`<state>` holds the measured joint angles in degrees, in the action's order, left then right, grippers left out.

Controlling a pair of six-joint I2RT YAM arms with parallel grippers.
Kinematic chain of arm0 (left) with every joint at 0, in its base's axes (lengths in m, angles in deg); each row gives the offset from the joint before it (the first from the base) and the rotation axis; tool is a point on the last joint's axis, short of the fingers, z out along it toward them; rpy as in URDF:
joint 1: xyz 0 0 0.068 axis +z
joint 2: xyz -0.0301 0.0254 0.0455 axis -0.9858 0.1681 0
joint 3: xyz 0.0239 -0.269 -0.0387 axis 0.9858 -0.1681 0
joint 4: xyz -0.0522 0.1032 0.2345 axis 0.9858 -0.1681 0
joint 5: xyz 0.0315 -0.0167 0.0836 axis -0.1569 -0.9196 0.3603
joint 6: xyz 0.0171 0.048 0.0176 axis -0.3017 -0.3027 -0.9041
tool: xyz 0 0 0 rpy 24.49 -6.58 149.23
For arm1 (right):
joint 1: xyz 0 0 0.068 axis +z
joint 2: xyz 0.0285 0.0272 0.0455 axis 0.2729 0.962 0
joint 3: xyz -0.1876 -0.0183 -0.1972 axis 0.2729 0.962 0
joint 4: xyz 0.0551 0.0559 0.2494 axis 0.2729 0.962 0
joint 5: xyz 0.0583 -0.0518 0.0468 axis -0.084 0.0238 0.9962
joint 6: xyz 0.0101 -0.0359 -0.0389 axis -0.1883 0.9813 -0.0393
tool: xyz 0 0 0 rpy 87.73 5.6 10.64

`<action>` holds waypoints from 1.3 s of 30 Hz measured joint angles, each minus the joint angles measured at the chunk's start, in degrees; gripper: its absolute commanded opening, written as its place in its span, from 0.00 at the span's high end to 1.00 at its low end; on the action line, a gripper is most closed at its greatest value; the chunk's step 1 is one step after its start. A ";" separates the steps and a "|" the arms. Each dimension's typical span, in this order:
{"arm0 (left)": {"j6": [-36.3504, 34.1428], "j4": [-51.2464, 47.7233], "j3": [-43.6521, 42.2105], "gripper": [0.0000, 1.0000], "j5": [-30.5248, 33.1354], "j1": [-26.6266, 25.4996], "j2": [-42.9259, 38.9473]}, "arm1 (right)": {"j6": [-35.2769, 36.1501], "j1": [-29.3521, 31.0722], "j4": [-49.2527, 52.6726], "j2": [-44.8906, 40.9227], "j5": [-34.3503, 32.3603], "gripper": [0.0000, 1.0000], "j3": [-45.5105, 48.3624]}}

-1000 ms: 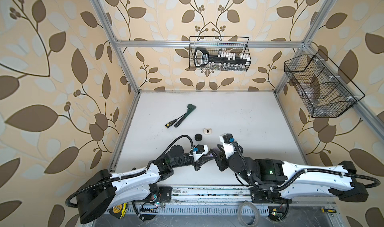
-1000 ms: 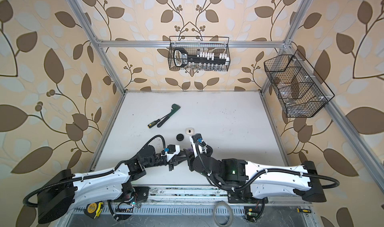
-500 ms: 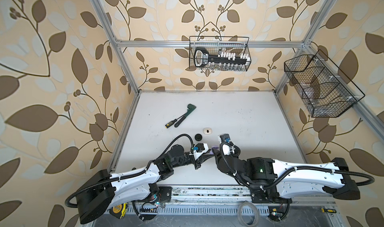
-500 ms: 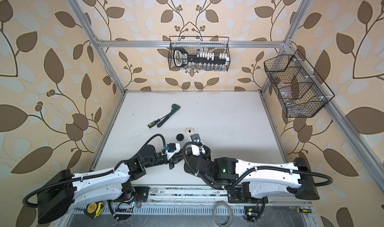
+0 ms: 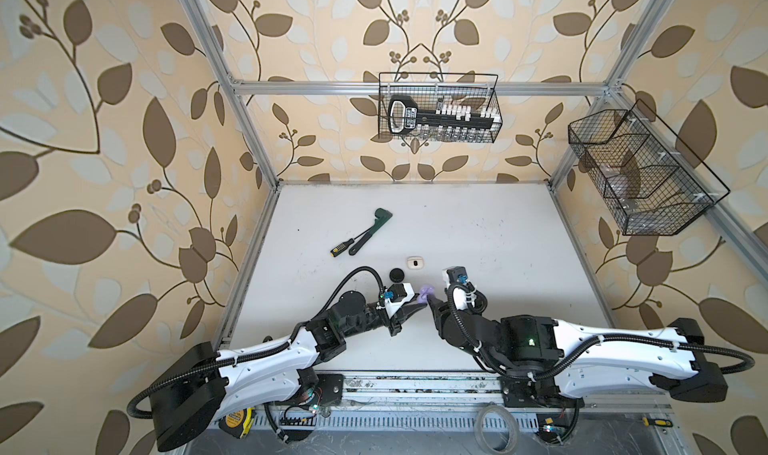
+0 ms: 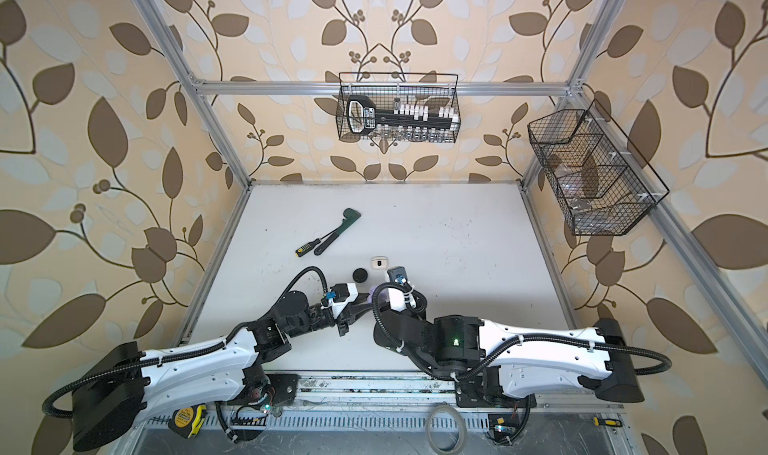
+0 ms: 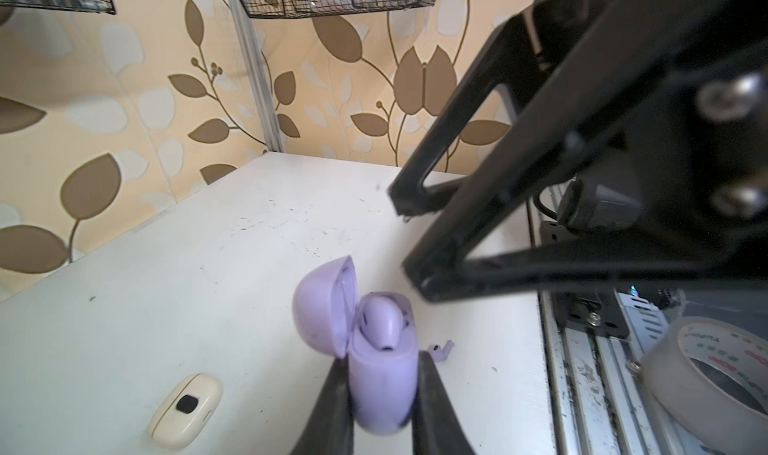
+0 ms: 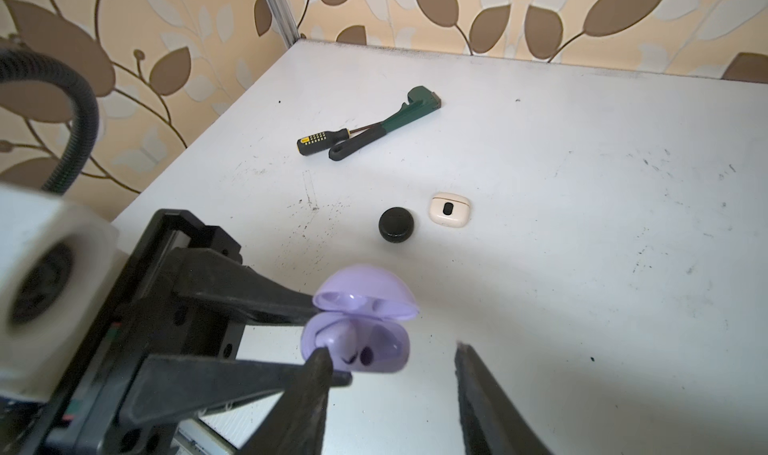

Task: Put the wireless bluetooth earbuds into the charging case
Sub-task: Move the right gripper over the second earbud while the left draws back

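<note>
While the left arm stays at lower left in both top views, the tools above it lie untouched: screwdriver [image 5: 341, 248] and wrench [image 5: 372, 230], touching, left of centre on the table [image 5: 478, 224]. Right of them, black case [image 5: 397, 274] and cream case [image 5: 414, 262], both shut, just beside each other. Whether their earbuds are inside, cannot tell.

Left hand [image 5: 417, 305], below and right of the black case in a top view: clamped on the body of the lavender case [image 7: 382, 394], lid swung back. The base is clear of the table. One lavender earbud [image 7: 384, 322] sits in a well, head showing. In the right wrist view the well beside it looks empty. Just beside the case, toward the front rail, a small lavender bit [image 7: 442, 349] lies on the table; too small to say whether it is the second earbud.

Right hand [image 8: 390, 352]: jaws apart, nothing between them, tips near the case mouth, not gripping it.

Change: half a second ago the right arm leaned further left, toward the case. Now it has eased back, near where it stood a second ago. Case and left hand have shifted and turned slightly.

Reading: looks like a release just after seating the earbud. So the first lavender one is probably in, the second outstanding. That leaves the right hand free to fetch it; left hand should keep the case steady, mouth up.
</note>
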<state>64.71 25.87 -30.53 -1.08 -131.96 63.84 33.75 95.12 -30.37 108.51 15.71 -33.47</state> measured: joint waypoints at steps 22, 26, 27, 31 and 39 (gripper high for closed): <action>28.28 -23.61 16.48 1.00 -2.14 12.70 -21.35 | -2.54 -20.65 -0.39 3.04 31.89 0.44 24.13; 31.01 -29.35 17.33 1.00 -0.79 12.70 -22.99 | -0.96 -21.49 -3.19 6.29 33.44 0.44 23.91; 31.41 -30.60 17.33 1.00 -0.55 12.70 -23.50 | -0.61 -21.97 -3.61 7.34 33.66 0.44 23.82; 32.54 -33.51 17.33 1.00 0.37 12.70 -25.09 | 0.87 -24.15 -4.72 10.49 34.23 0.47 23.37; 33.48 -34.42 17.33 1.00 0.92 12.70 -24.98 | 1.73 -24.52 -5.20 11.41 34.25 0.51 22.88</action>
<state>98.20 -8.56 -13.20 -0.16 -119.26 38.85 35.48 70.60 -35.58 119.92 49.96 -10.58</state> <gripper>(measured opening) 0.208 0.497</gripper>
